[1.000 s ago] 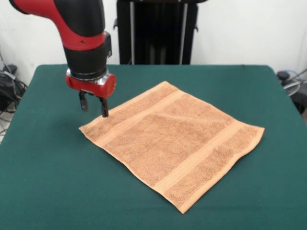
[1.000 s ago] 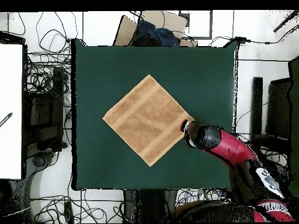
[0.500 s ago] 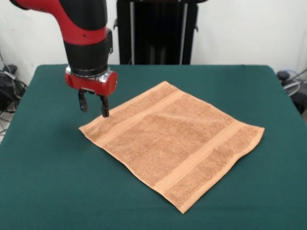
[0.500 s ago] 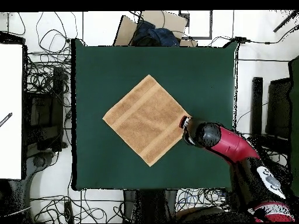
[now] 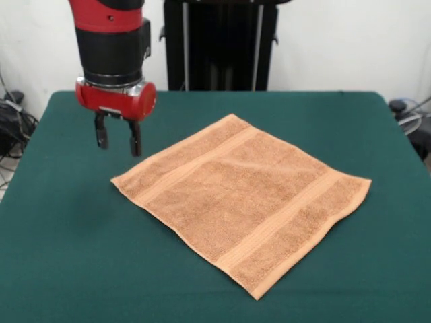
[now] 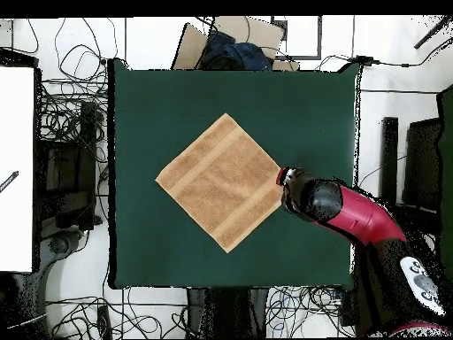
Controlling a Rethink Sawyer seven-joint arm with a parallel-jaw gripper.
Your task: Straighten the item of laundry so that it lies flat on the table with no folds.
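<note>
A peach towel (image 5: 242,198) lies spread as a diamond on the green table (image 5: 60,269), its nearest corner pointing at the front camera, both woven bands running straight and no fold showing along any edge. From above, the towel (image 6: 222,181) sits a little toward one side of the tabletop, well inside every rim of the table (image 6: 318,97). Just beyond its far-left corner in the front view, the gripper (image 5: 118,138) hangs clear of the cloth with its two dark fingers (image 5: 135,142) parted and nothing between them; the red arm (image 5: 111,40) rises above it, left of the black pedestal (image 5: 219,44). The cloth appears already flat, so the step in hand looks like a clean retreat: the gripper should lift straight up and away from the corner, fingers kept apart, without dragging across the terry pile. A sideways sweep low over that corner could catch the hem and rumple the towel again
</note>
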